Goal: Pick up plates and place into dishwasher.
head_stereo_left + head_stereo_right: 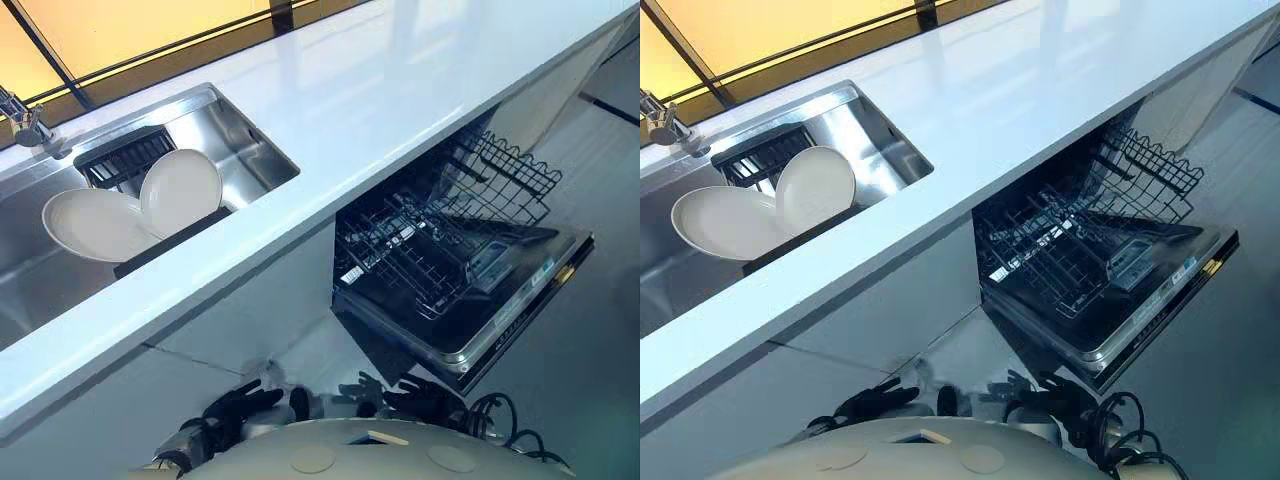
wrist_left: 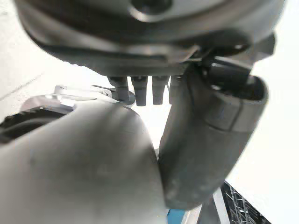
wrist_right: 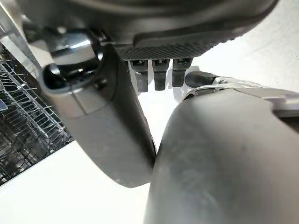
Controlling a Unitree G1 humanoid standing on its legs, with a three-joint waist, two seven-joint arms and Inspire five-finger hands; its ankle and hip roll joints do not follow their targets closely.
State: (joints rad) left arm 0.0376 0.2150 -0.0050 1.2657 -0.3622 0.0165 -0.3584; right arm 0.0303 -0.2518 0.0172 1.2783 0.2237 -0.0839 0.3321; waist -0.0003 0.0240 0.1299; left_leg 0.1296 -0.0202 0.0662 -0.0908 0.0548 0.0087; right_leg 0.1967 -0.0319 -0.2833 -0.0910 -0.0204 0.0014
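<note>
1. Two white round plates, one to the left (image 1: 95,225) and one to the right (image 1: 182,190), stand tilted and overlapping in the stainless steel sink (image 1: 255,150). They lean on a black ribbed dish rack (image 1: 125,155).
2. A chrome tap (image 1: 25,120) rises at the sink's far left corner.
3. A long glossy white countertop (image 1: 400,90) surrounds the sink and runs off to the right.
4. Under the countertop, right of the sink, the dark built-in dishwasher (image 1: 510,310) is open, with its door folded down flat.
5. A black wire lower basket (image 1: 410,255) sits pulled out over the door. A second black wire basket (image 1: 505,165) juts out above it. Both hold no plates.
6. The left hand (image 1: 240,405) hangs low before the white cabinet front, well apart from the plates. Its fingers (image 2: 140,88) are relaxed and grasp nothing.
7. The right hand (image 1: 405,395) hangs just beside it, near the dishwasher door's near edge. Its fingers (image 3: 159,74) are likewise loose and empty.
</note>
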